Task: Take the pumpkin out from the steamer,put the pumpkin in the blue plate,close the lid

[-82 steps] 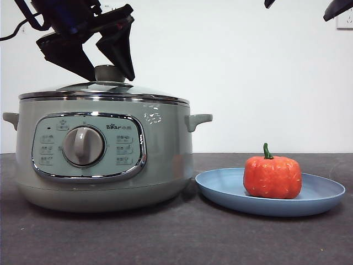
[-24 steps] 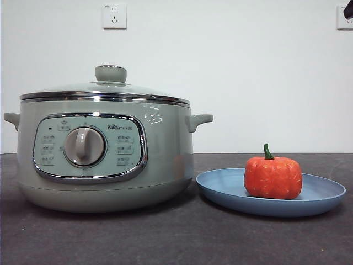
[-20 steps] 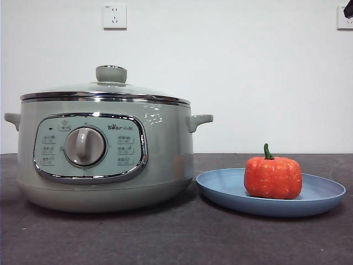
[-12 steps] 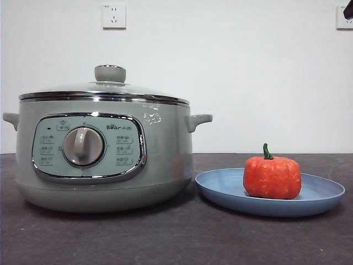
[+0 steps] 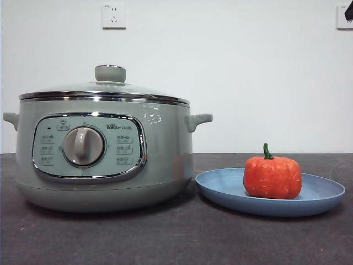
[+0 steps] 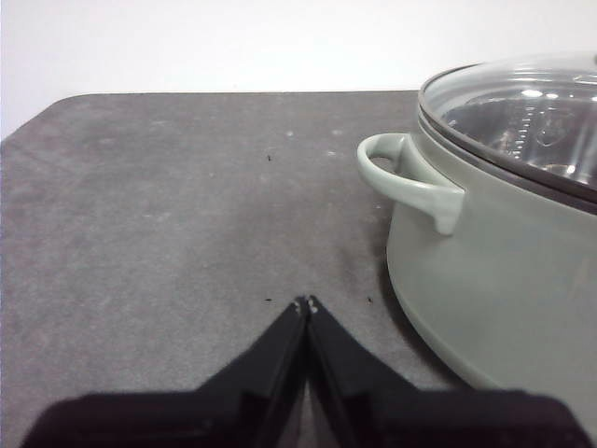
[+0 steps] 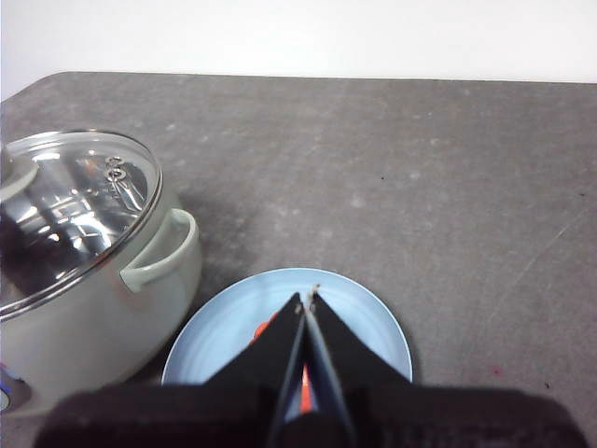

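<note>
The left gripper [image 6: 306, 303] has matte black jaws tapering to pointed tips; the right gripper [image 7: 308, 297] looks identical, wedge-shaped, unmarked.

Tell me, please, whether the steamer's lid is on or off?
On: the lid sits level on the steamer, chrome rims meeting.

The sage-green steamer [image 5: 105, 154] fills the left of the front view, its glass lid [image 5: 105, 91] seated flat on the chrome rim – closed, knob upright. At lower right, just beside it, the shallow blue plate [image 5: 220, 190] carries the orange-red pumpkin [image 5: 272, 176] – upright, green stem curving upward.
</note>
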